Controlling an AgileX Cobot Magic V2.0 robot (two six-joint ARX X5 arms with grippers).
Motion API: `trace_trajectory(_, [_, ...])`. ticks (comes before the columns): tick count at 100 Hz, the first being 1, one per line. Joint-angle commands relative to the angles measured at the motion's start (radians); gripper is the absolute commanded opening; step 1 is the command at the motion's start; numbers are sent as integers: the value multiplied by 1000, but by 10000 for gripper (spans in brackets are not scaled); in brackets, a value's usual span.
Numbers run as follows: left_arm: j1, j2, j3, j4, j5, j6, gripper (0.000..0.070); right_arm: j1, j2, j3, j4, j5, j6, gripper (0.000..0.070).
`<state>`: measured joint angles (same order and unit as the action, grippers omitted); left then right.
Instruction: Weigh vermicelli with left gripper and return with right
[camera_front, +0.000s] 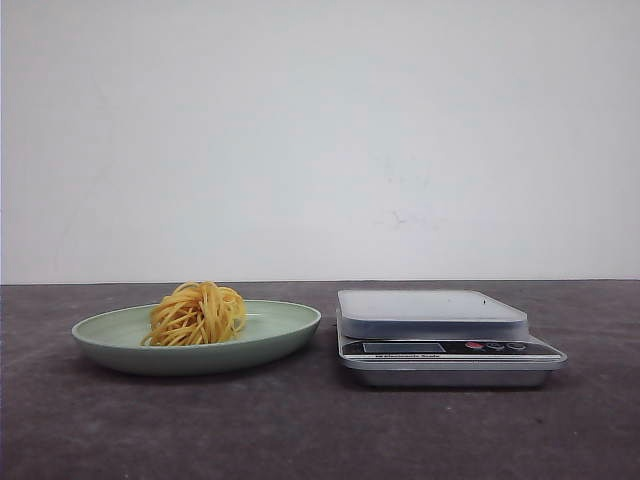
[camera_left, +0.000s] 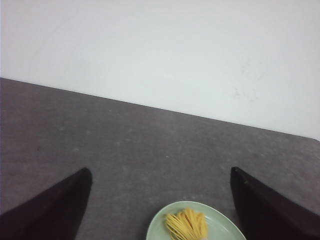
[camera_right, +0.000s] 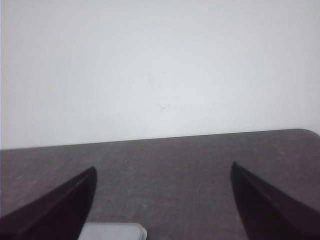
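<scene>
left gripper (camera_left: 160, 205), a black claw with two angular fingers, shows only as dark tips at the lower left and lower right of the left wrist view, spread wide with nothing between them. the nest of yellow vermicelli (camera_left: 186, 225) lies in the shallow pale green round plate (camera_left: 222, 225) at the bottom centre of that view, apart from both fingers. right gripper (camera_right: 160, 205) is likewise spread and holding nothing, with a corner of the silver digital kitchen scale (camera_right: 114, 232) at the bottom left of its view. in the front view neither arm appears; the vermicelli (camera_front: 197, 314) sits left of centre on the plate (camera_front: 290, 325), and the scale (camera_front: 432, 318) stands just beside it on the right, on the dark grey tabletop (camera_front: 300, 430), its platform bare.

nothing of the weighing looks begun. the noodle nest seems loose, though the strands are too fine to judge well; a shallow pinch could lift only a few strands, or shed some on the way over. fingers closing too low could drag the light plate against the scale.
</scene>
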<state>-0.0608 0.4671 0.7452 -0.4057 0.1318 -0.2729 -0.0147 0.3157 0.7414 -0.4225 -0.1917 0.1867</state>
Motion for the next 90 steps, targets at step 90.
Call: trace_trajectory(90, [-373, 1087, 317, 82, -84, -35, 503, 14, 232, 137, -55, -96, -17, 617])
